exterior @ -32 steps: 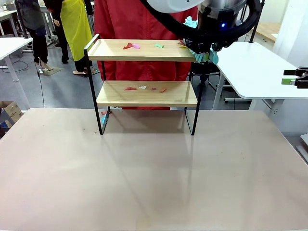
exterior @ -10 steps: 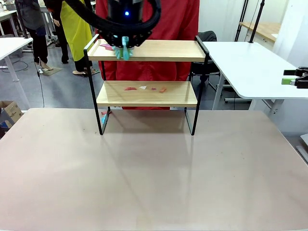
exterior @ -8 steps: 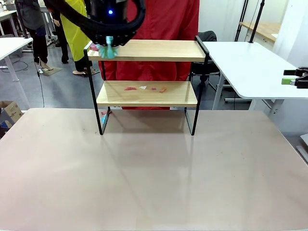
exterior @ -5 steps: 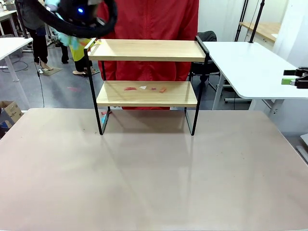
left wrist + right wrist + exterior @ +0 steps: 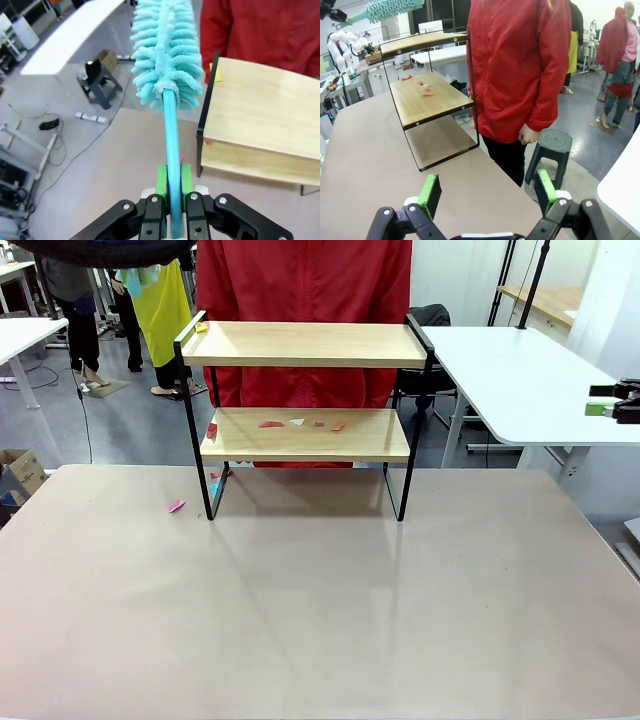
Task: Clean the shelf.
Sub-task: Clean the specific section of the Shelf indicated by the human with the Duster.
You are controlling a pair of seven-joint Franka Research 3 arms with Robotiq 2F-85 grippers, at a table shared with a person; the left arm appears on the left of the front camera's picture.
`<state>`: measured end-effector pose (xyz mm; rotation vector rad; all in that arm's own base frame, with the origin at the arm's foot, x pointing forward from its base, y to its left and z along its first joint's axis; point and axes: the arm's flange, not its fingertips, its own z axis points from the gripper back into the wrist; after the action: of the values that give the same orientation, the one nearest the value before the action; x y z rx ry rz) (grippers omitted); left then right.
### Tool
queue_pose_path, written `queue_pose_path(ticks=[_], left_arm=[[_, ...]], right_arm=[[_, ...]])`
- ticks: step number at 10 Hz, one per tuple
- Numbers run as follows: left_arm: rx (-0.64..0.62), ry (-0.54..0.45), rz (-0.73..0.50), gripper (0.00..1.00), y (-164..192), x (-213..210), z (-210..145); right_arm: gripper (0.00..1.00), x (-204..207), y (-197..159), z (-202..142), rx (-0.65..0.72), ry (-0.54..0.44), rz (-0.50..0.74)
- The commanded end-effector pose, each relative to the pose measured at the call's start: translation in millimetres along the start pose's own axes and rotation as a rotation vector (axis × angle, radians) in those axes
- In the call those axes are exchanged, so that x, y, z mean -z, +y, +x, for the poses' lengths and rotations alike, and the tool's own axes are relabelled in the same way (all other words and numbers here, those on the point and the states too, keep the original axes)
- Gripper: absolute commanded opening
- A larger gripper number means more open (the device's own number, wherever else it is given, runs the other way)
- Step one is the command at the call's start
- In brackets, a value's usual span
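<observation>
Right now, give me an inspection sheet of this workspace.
Surface: table, one pink scrap left of the shelf's legs.
Job's things: shelf, top board bare except a yellow scrap at its left end.
Clutter: paper scraps on the lower board.
Grippers: left tool shut on teal duster, held past the shelf's left end; right tool open, empty.
Cables: floor cable, far left.
Surroundings: person in red jacket behind the shelf; white side table.

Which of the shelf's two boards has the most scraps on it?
The lower board: several red scraps and a white scrap lie on it. The top board has one yellow scrap at its left end.
</observation>
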<state>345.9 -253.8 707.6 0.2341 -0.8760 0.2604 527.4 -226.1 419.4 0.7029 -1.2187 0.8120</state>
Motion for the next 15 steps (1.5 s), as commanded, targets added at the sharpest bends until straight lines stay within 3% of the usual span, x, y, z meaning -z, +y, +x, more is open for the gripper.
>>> queue_pose_path(ticks=[1, 5, 7, 15], left_arm=[[0.029, 0.006, 0.08, 0.13, 2, 0, 1], [0.016, 0.015, 0.066, 0.13, -1, 6, -5], [0.028, -0.01, -0.131, 0.13, 15, 7, 0], [0.241, -0.069, -0.663, 0.13, 79, -7, 3]], right_arm=[[1.0, 1, 0, 2, -0.004, 0.0, 0.0], [1.0, 1, 0, 2, -0.004, 0.0, 0.0], [1.0, 1, 0, 2, -0.004, 0.0, 0.0], [1.0, 1, 0, 2, -0.004, 0.0, 0.0]])
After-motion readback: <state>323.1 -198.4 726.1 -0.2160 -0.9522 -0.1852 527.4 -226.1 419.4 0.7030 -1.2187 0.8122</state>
